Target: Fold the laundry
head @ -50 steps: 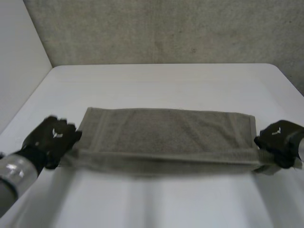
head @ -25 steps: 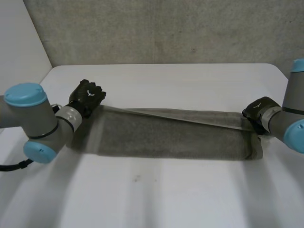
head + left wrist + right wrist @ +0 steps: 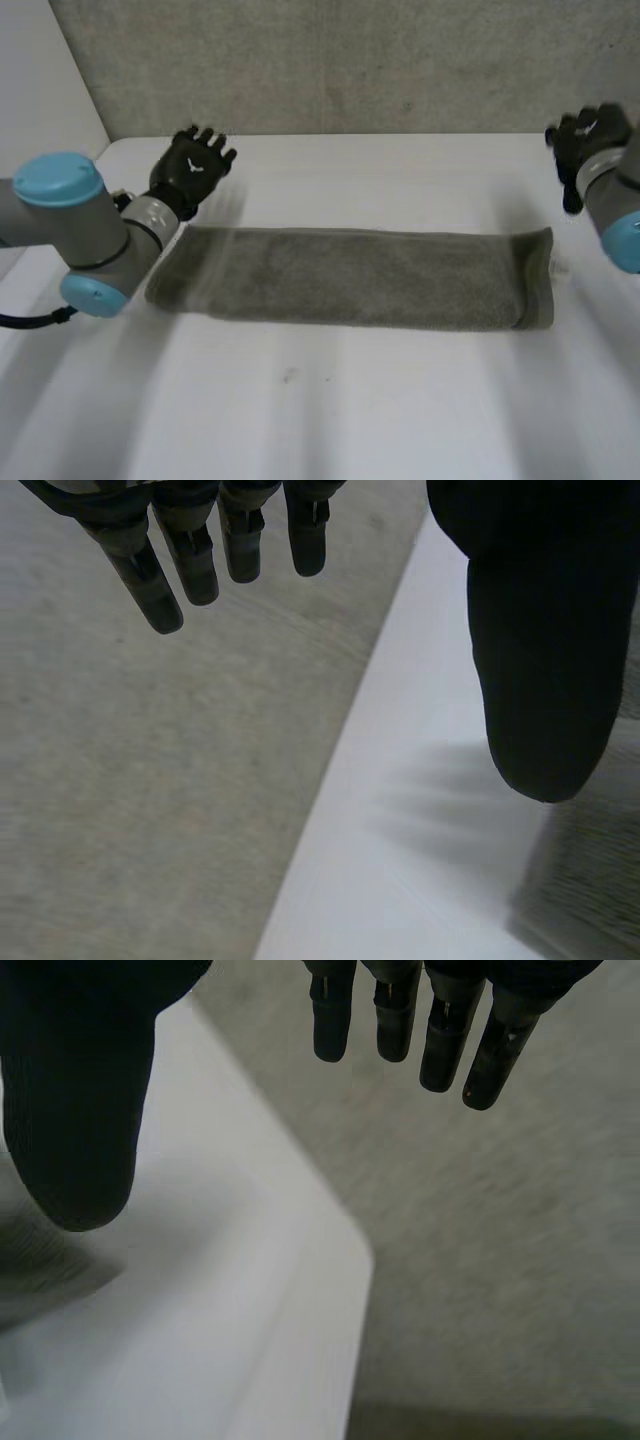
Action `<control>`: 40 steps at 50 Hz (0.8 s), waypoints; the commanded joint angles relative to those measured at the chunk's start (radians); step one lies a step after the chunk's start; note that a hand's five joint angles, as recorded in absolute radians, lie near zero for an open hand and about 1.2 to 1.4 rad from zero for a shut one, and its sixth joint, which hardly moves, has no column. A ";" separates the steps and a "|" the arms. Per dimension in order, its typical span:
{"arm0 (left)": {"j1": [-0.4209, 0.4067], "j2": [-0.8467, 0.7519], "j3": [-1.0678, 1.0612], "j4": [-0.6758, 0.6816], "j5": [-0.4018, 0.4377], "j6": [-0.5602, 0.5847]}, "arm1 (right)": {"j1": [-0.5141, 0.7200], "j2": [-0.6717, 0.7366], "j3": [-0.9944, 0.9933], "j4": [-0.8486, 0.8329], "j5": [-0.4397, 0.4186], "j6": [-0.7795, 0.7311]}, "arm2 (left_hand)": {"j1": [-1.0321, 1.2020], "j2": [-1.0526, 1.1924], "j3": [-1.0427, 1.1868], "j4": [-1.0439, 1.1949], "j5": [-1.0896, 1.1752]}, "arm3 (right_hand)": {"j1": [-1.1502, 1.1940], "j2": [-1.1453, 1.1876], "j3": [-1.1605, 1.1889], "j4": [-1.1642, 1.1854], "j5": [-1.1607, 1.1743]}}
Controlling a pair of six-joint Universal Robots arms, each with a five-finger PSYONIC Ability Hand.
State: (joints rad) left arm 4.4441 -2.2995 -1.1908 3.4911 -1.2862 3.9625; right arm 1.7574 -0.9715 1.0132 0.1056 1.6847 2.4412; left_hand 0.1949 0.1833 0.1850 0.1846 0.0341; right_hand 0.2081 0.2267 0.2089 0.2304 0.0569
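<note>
Left hand (image 3: 192,168) fingers (image 3: 190,555) spread, holding nothing, right hand (image 3: 588,137) likewise — both clear of folded towel (image 3: 350,278)

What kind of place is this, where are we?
Probably a robotics lab or test bench, not a home: a plain white table, a grey carpet-like surface beyond it, and one folded towel, with the left hand and right hand open near its ends.

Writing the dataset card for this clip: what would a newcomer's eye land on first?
First the grey-green towel, folded into a long narrow strip across the middle of the white table. Then the black left hand beyond the strip's left end and the right hand beyond its right end, near the table's far corner. Both are open and off the towel.
</note>
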 commanded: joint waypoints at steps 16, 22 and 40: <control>0.038 0.429 -0.481 0.002 0.002 -0.298 | -0.093 -0.348 0.574 -0.003 -0.245 0.200 | -0.005 0.007 0.005 0.005 -0.019 | 0.088 0.069 0.087 0.066 0.065; 0.037 0.463 -0.559 0.002 0.005 -0.378 | -0.144 -0.326 0.689 -0.073 -0.329 0.223 | -0.005 0.007 0.005 0.005 -0.019 | 0.232 0.213 0.231 0.209 0.208; 0.041 0.466 -0.613 0.066 0.007 -0.385 | -0.150 -0.135 0.743 -0.294 -0.313 0.279 | -0.005 0.007 0.005 0.005 -0.019 | 0.373 0.354 0.372 0.351 0.350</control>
State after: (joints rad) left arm 4.4846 -1.8294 -1.7911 3.5336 -1.2812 3.5766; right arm 1.6072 -1.1527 1.7681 -0.1564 1.3583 2.7245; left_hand 0.1883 0.1771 0.1807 0.1787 0.0282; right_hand 0.3849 0.4378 0.4549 0.4538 0.2643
